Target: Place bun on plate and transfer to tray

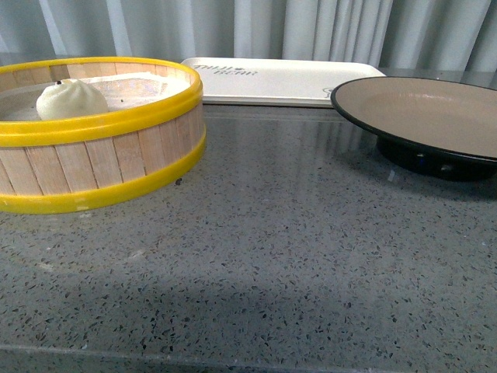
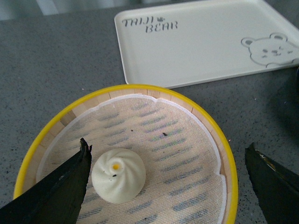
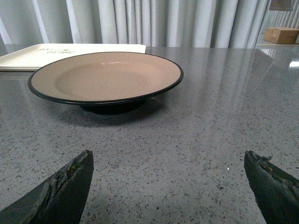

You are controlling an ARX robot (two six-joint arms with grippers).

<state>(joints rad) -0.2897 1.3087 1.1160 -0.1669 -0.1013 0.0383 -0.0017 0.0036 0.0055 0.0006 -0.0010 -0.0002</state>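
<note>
The white pleated bun (image 1: pixel 71 99) sits on a cloth liner inside the yellow-rimmed steamer basket (image 1: pixel 116 124) at the left. In the left wrist view the bun (image 2: pixel 118 175) lies just beside one finger of my open left gripper (image 2: pixel 168 151), which hovers above the basket (image 2: pixel 224 154). The brown plate (image 1: pixel 427 109) with a black rim stands at the right. My open right gripper (image 3: pixel 168 158) is low over the counter, short of the plate (image 3: pixel 105 77). The cream tray (image 1: pixel 279 80) lies at the back; it also shows in the left wrist view (image 2: pixel 205 39). No gripper shows in the front view.
A grey speckled counter (image 1: pixel 295 249) carries everything. Pale curtains (image 1: pixel 256 27) hang behind it. A cardboard box (image 3: pixel 282 35) stands far off in the right wrist view.
</note>
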